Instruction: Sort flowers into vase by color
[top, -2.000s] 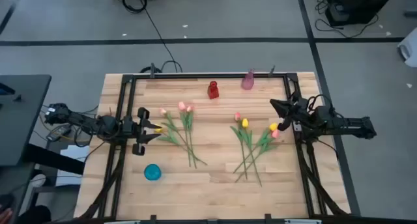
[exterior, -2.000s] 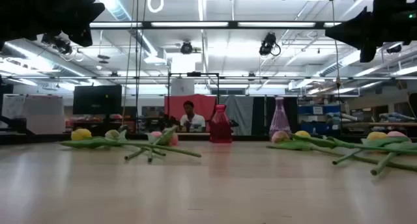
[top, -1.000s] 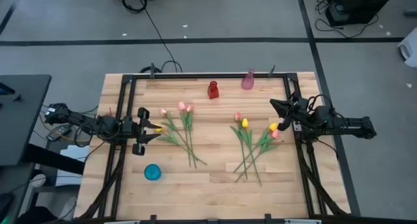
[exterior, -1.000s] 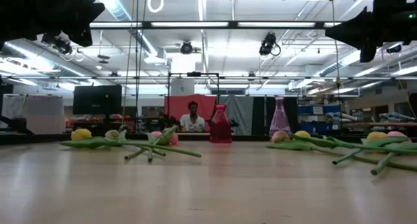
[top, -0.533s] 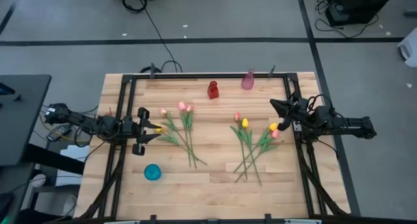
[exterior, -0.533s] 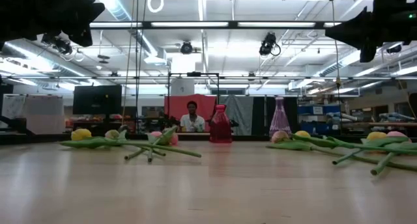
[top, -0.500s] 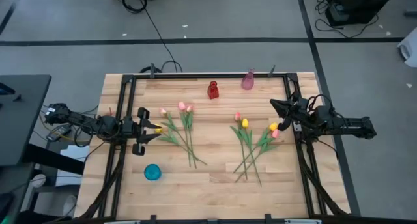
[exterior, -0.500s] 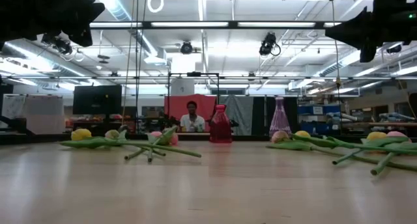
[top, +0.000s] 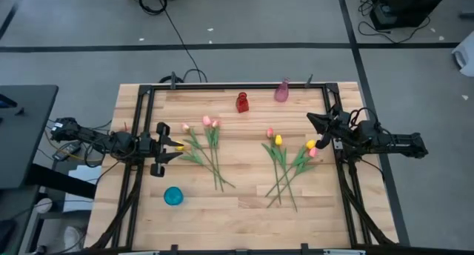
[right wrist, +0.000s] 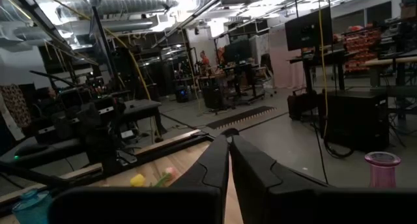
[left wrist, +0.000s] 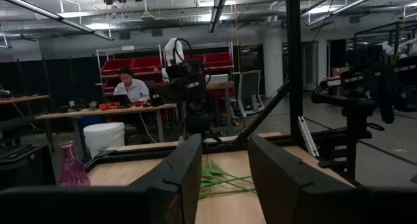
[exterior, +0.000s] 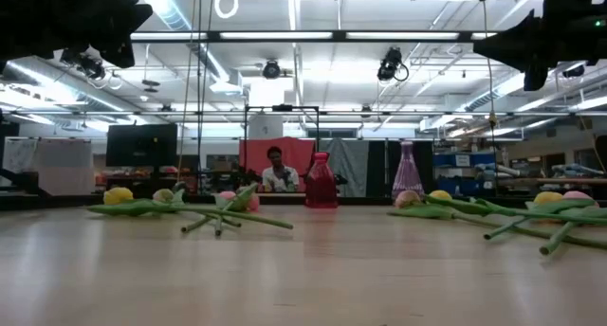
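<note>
High view: flowers (top: 211, 147) between both jaws.

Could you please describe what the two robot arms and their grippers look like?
Both are slim, dark, jointed arms. The left gripper and right gripper each end in two black, flat-sided fingers with angled tips. Loose black cables trail by the left arm's base.

**Eight tulips (top: 213, 153), three vases (top: 242, 103)**

The left cluster shows four bud heads, three pink and one yellow. The right cluster shows four, two pink and two yellow. Stems cross, so the total is uncertain. There is one red vase (exterior: 321, 184), one pink vase (top: 282, 91) and one teal vase (top: 173, 196).
</note>
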You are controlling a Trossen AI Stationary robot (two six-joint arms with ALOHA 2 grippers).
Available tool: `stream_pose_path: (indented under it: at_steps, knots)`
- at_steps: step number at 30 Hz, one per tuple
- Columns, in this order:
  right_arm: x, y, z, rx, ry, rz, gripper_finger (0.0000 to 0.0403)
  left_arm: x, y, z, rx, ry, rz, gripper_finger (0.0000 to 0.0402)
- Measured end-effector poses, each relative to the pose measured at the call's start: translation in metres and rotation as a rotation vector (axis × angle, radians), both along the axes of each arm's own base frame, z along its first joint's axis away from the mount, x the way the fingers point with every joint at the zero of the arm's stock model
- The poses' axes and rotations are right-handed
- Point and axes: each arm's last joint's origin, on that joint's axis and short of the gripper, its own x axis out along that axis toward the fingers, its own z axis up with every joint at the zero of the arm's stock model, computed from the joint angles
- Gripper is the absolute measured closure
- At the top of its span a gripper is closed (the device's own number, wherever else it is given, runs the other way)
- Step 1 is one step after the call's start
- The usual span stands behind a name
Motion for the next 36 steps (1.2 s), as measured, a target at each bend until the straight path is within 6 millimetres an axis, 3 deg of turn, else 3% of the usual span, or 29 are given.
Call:
stream_pose_path:
  at_steps: [25, 36]
  knots:
    - [0.0, 0.0, 0.0, 0.0, -0.005, 0.0, 0.037, -0.001, 0.0, 0.004, -0.068, -0.037, -0.015, 0.0271]
    - [-0.003, 0.0, 0.012, 0.006, -0.132, 0.001, 0.037, -0.004, 0.001, 0.012, -0.115, -0.123, -0.021, 0.0271]
